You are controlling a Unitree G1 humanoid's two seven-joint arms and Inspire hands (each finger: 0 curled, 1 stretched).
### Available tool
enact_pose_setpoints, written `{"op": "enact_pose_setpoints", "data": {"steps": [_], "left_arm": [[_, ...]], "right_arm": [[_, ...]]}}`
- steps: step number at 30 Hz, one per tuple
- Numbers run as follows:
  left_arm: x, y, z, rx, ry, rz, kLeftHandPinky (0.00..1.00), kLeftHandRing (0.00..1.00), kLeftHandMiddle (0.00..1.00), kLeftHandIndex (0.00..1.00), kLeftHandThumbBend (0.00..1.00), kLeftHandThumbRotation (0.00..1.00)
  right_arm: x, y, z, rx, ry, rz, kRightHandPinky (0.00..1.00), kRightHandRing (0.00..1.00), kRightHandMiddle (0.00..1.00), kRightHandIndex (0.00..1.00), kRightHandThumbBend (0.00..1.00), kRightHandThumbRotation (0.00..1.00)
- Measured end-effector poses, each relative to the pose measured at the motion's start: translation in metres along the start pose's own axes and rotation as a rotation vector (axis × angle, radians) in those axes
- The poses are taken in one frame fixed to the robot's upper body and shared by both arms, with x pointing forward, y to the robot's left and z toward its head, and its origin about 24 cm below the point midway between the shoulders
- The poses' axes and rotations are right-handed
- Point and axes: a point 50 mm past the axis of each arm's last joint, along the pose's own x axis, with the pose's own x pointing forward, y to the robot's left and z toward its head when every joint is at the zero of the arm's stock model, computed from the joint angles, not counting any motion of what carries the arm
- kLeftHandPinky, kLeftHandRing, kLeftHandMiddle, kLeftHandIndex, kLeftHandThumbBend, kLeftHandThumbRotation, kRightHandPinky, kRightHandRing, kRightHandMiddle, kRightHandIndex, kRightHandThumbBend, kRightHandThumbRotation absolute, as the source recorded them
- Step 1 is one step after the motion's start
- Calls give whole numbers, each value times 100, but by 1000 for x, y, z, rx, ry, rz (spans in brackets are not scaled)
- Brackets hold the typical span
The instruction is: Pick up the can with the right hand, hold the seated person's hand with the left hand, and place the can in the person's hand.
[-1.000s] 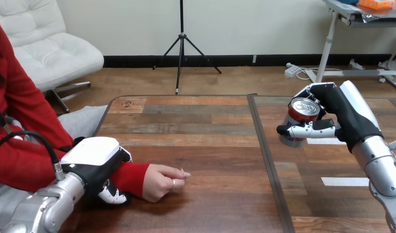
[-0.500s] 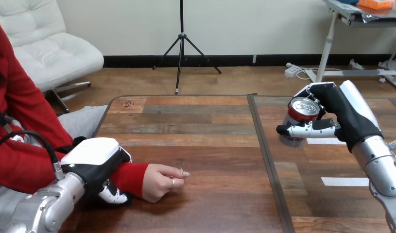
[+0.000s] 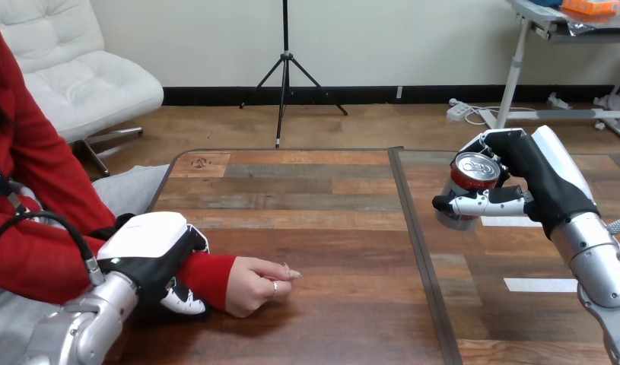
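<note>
- While the right hand (image 3: 546, 182) sits at 3 o'clock in the view, it is grasping the can (image 3: 468, 176), with its thumb (image 3: 474, 204) laid across the can's near side and its fingers (image 3: 489, 139) curled round the far side
- The can lies at 9 o'clock of that hand's palm, touching it, upright with a slight lean, its silver top facing up
- Whether the can's base touches the table (image 3: 329, 198) I cannot tell
- A white tape strip (image 3: 506, 221) lies on the table at 5 o'clock of the can; a second tape strip (image 3: 538, 284) lies at 6 o'clock of the right hand
- At 8 o'clock in the view the left hand (image 3: 151, 247) is clasped on the person's wrist (image 3: 211, 275), its white back on top and its fingers (image 3: 179, 301) curled under the red sleeve
- The person's hand (image 3: 255, 285) sticks out at 3 o'clock of the left hand, a loose fist resting on the table
- The can is well apart from the person's hand, at 2 o'clock of it, beyond the dark seam (image 3: 413, 251) in the table
</note>
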Motion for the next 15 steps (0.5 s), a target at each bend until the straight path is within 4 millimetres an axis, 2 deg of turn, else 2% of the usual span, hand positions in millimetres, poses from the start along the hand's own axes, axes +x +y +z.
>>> {"op": "enact_pose_setpoints", "data": {"steps": [15], "left_arm": [[-2, -2, -1, -18, 3, 24, 31, 38, 40, 38, 71, 0]], "right_arm": [[1, 2, -1, 7, 22, 2, 31, 35, 42, 47, 72, 0]]}}
